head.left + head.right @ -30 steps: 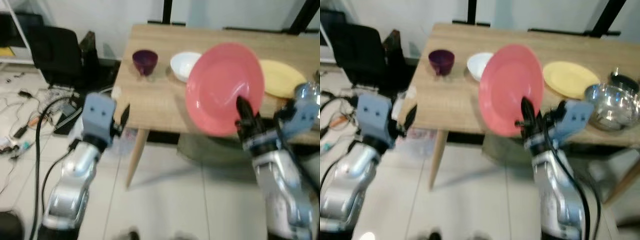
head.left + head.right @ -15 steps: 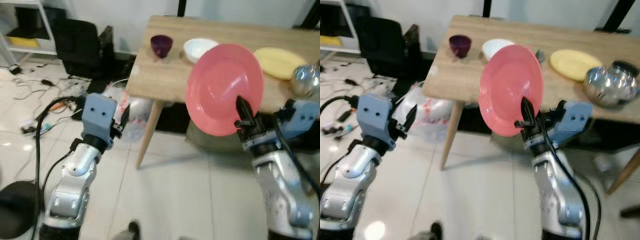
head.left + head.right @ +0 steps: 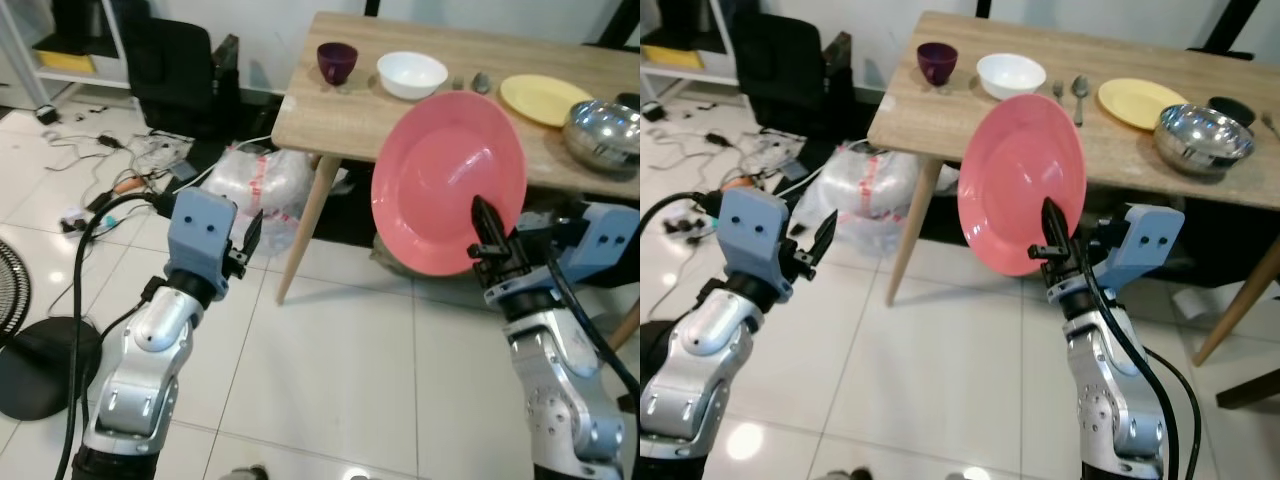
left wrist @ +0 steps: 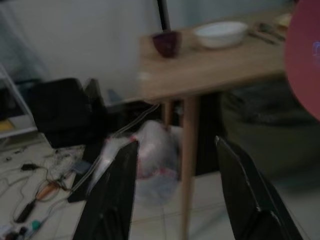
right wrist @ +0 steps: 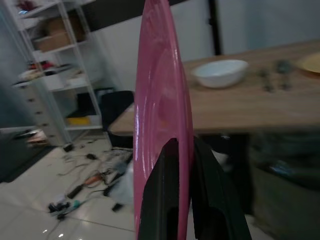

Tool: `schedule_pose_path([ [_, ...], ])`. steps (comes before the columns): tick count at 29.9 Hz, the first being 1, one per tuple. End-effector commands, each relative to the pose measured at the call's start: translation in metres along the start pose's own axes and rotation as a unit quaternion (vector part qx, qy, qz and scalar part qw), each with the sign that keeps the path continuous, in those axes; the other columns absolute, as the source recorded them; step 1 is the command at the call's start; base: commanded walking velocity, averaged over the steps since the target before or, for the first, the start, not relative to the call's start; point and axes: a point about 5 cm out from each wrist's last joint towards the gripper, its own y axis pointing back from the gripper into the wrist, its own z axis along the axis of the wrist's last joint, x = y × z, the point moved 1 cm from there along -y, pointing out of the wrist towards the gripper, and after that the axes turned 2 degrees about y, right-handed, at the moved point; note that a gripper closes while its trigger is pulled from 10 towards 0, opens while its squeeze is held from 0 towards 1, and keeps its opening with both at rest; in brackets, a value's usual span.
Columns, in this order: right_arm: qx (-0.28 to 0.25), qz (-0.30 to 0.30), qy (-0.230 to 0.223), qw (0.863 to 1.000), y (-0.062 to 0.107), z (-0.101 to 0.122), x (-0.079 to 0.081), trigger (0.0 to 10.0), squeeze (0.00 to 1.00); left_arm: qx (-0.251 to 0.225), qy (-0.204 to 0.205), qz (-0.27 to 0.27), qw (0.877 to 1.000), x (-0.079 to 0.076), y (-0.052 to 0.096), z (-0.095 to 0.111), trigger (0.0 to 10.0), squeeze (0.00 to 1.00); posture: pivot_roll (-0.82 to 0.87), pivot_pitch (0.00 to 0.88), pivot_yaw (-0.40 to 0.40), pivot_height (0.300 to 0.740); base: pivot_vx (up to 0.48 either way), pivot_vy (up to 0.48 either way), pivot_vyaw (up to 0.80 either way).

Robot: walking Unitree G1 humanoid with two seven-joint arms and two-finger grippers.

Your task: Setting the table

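My right gripper (image 3: 487, 228) is shut on the lower rim of a pink plate (image 3: 447, 183), held upright and edge-on in the right wrist view (image 5: 162, 115). The plate stands in front of a wooden table (image 3: 350, 110), out over the floor. On the table are a purple cup (image 3: 337, 61), a white bowl (image 3: 412, 73), a spoon and fork (image 3: 1072, 88), a yellow plate (image 3: 543, 99) and a steel bowl (image 3: 603, 124). My left gripper (image 4: 175, 190) is open and empty, raised at my left, short of the table.
A clear plastic bag (image 3: 257, 185) lies by the table leg (image 3: 303, 225). A black chair (image 3: 180, 70) and loose cables (image 3: 110, 160) sit on the white tile floor to the left. A black fan base (image 3: 30, 365) is at near left. Shelving (image 5: 55, 75) stands by the wall.
The camera has drawn back from the table, which now looks smaller and farther, with more floor in view. Both arms keep their pose; the pink plate stays gripped.
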Motion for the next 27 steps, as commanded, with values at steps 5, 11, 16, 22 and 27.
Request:
schedule_pose_path([
  [5, -0.008, -0.005, 0.001, 1.0, 0.0022, 0.0027, -0.002, 10.0, 0.0, 0.006, -0.003, -0.004, 1.0, -0.0017, 0.0011, -0.0023, 10.0, 0.0, -0.14, 0.029, 0.034, 0.74, -0.331, 0.0, 0.0],
  [11, -0.007, -0.005, 0.002, 1.0, 0.0023, 0.0025, -0.0019, 10.0, 0.0, 0.007, -0.003, -0.005, 1.0, -0.002, 0.0013, -0.0025, 10.0, 0.0, -0.14, 0.028, 0.034, 0.74, -0.322, 0.0, 0.0],
  [16, -0.007, -0.005, 0.003, 1.0, 0.0022, 0.0025, -0.0021, 10.0, 0.0, 0.007, -0.003, -0.005, 1.0, -0.0023, 0.0014, -0.0027, 10.0, 0.0, -0.14, 0.028, 0.034, 0.74, -0.314, 0.0, 0.0],
  [22, -0.007, -0.005, 0.004, 1.0, 0.0023, 0.0025, -0.0024, 10.0, 0.0, 0.008, -0.003, -0.006, 1.0, -0.0028, 0.0013, -0.0033, 10.0, 0.0, -0.14, 0.025, 0.033, 0.74, -0.251, 0.0, 0.0],
  [27, -0.006, -0.006, 0.005, 1.0, 0.0028, 0.002, -0.0028, 10.0, 0.0, 0.016, -0.003, -0.006, 1.0, -0.0032, 0.0009, -0.0058, 10.0, 0.0, -0.15, 0.026, 0.034, 0.74, 0.0, 0.0, 0.0],
])
